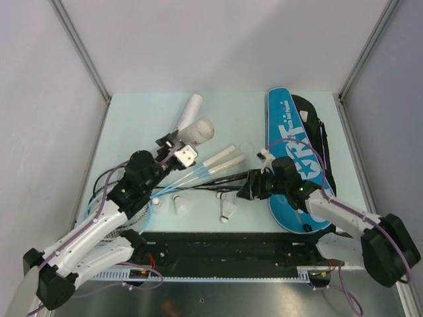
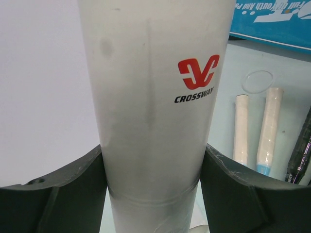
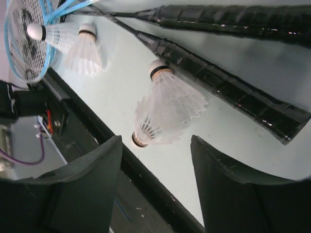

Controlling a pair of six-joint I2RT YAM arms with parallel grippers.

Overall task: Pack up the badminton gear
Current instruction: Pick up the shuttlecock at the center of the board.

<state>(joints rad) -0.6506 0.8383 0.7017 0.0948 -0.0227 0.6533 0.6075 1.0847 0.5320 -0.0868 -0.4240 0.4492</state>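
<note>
My left gripper (image 1: 176, 143) is shut on a white tube (image 1: 200, 129) lettered CROSSWAY (image 2: 155, 97), held off the table with its open end up; its fingers (image 2: 58, 194) press both sides. A second white tube (image 1: 190, 108) lies behind it. My right gripper (image 1: 246, 189) is open and empty, just above two white shuttlecocks (image 3: 170, 104) lying together near the front edge (image 1: 228, 210). Two black racket handles (image 3: 228, 92) lie beside them. Two white handles (image 1: 221, 158) lie mid-table (image 2: 268, 127). The blue bag (image 1: 291, 155) lies at the right.
Two more shuttlecocks (image 1: 178, 205) lie by the blue-rimmed racket heads (image 1: 109, 198) at the left, also in the right wrist view (image 3: 73, 41). A black rail (image 1: 225, 244) runs along the table's front edge. A clear plastic ring (image 2: 257, 81) lies near the bag (image 2: 272, 22).
</note>
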